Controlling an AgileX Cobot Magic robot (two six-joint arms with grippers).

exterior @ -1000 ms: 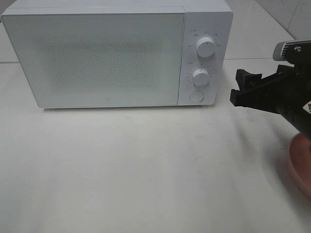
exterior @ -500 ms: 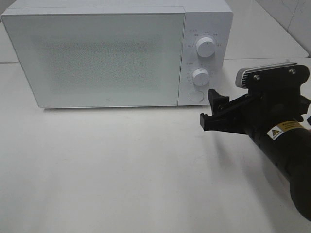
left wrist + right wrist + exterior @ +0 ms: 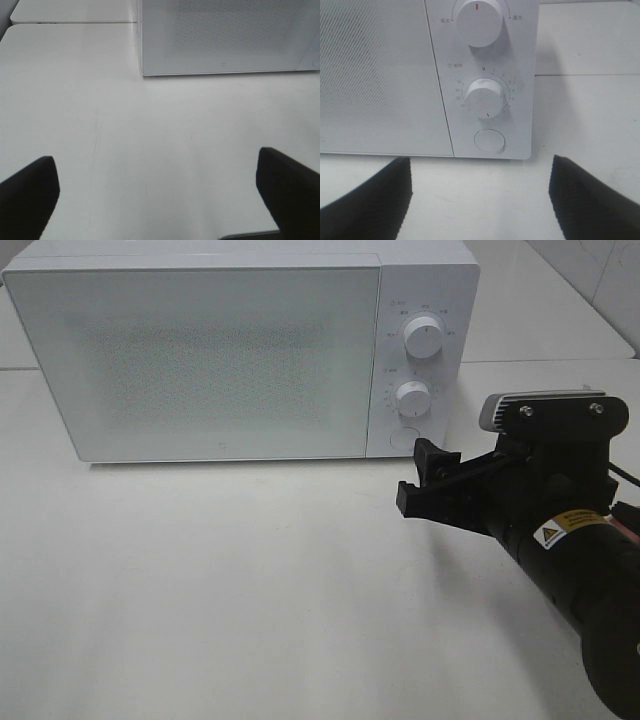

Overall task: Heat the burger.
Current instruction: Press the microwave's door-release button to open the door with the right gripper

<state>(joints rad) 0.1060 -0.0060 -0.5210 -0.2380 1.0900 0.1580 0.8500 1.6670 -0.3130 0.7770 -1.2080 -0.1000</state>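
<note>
The burger is out of view in every frame. A white microwave [image 3: 200, 360] stands at the back of the table with its door [image 3: 210, 365] shut. My right gripper [image 3: 418, 478] is open and empty, just in front of the control panel, level with the round button [image 3: 403, 438]. The right wrist view shows the gripper [image 3: 480, 210] facing the button [image 3: 489, 140], the timer knob [image 3: 484, 97] and the power knob [image 3: 477, 22], with both black fingers [image 3: 370, 200] wide apart. Low over bare table to the microwave's front left, my left gripper [image 3: 157, 200] is open and empty.
The white table [image 3: 220, 580] stretches in front of the microwave [image 3: 225, 35]. The right arm's black body [image 3: 580, 570] fills the right front corner. A seam between two tabletops [image 3: 75, 22] runs behind the microwave's left side.
The right arm has swung left and toward the microwave's control panel. It now covers the pink plate edge that showed at the far right one second ago.
</note>
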